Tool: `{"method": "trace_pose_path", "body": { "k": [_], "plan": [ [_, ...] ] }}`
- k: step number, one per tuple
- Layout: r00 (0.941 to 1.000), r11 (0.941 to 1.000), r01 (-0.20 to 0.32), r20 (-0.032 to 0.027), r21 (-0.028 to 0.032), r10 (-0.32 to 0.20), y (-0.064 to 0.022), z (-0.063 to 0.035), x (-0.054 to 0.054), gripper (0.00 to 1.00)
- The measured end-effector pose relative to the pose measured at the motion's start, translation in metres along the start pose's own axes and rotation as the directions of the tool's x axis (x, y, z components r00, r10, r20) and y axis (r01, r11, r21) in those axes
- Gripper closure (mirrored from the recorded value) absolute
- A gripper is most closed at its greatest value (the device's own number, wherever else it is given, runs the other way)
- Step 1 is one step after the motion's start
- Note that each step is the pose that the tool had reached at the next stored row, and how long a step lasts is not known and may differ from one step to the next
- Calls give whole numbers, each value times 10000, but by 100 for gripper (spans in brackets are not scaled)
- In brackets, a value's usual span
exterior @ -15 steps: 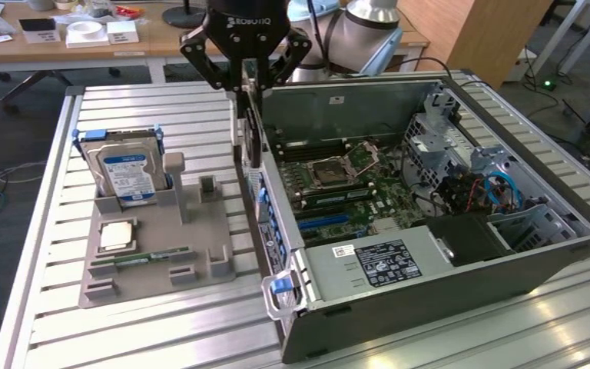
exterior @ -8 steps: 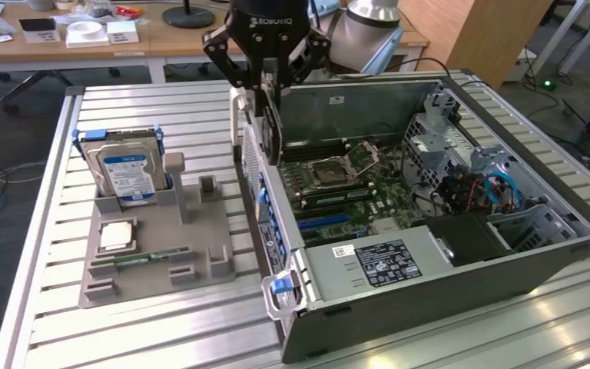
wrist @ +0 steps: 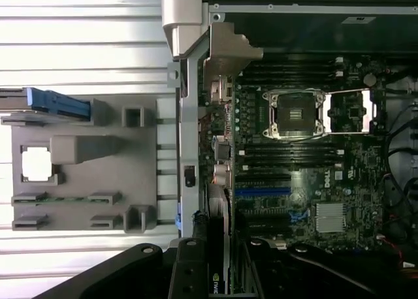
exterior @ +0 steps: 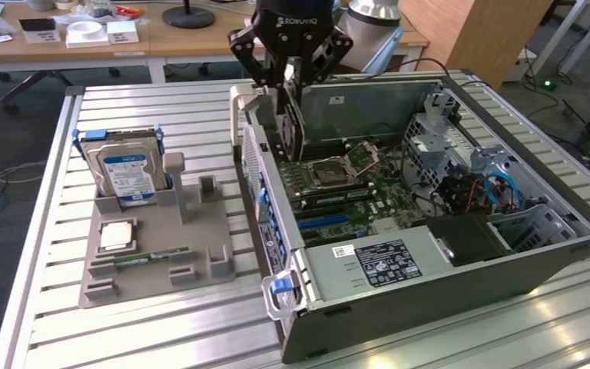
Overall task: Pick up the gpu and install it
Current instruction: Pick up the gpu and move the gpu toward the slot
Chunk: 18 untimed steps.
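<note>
Gripper (wrist: pixel 221 276): black fingers pinched on the top edge of the gpu (wrist: pixel 215 283); seen above the case in the exterior view (exterior: pixel 293 77).
Gpu (exterior: pixel 293 123): dark card hanging upright and edge-on from the claw, just inside the case wall on the exterior view's left, over the motherboard; whether its lower edge touches a slot cannot be told.
Motherboard (exterior: pixel 377 192): green, lying flat in the case, with a blue slot (wrist: pixel 261 191) near the card.
CPU socket (exterior: pixel 338 167): metal frame, just beyond the card.
Computer case (exterior: pixel 429 300): open on its side, on the slatted table (exterior: pixel 120 108).
Grey fixture (exterior: pixel 162 254): beside the case, on the exterior view's left.
Hard drive (exterior: pixel 126 169): blue-labelled, standing in the fixture.
RAM stick (exterior: pixel 141 259): lying flat in the fixture.
</note>
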<state>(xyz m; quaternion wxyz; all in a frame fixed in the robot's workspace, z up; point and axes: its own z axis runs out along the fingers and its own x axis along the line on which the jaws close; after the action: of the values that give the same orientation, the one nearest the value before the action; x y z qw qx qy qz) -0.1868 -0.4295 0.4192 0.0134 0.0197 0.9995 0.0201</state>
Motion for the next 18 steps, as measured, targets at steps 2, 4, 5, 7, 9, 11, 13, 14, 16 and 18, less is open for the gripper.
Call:
{"method": "trace_pose_path", "body": {
  "k": [2,4,5,7,9,11,13,14,16,18],
  "plan": [
    [10000,10000,0,0,-1,0,4,3,-66,74],
    [10000,10000,0,0,0,0,10,5,-135,74],
    [10000,10000,1,-1,0,-1,13,6,-169,74],
    [10000,10000,1,0,0,-1,19,10,-239,74],
    [10000,10000,1,0,0,-1,26,14,-307,74],
    [10000,10000,0,0,0,0,33,17,-375,74],
    [10000,10000,-1,-1,0,1,41,21,-441,74],
    [10000,10000,1,0,0,-1,44,22,-474,74],
    [10000,10000,0,0,0,0,52,26,-540,74],
    [10000,10000,1,0,0,-1,60,29,-599,74]
  ]
}}
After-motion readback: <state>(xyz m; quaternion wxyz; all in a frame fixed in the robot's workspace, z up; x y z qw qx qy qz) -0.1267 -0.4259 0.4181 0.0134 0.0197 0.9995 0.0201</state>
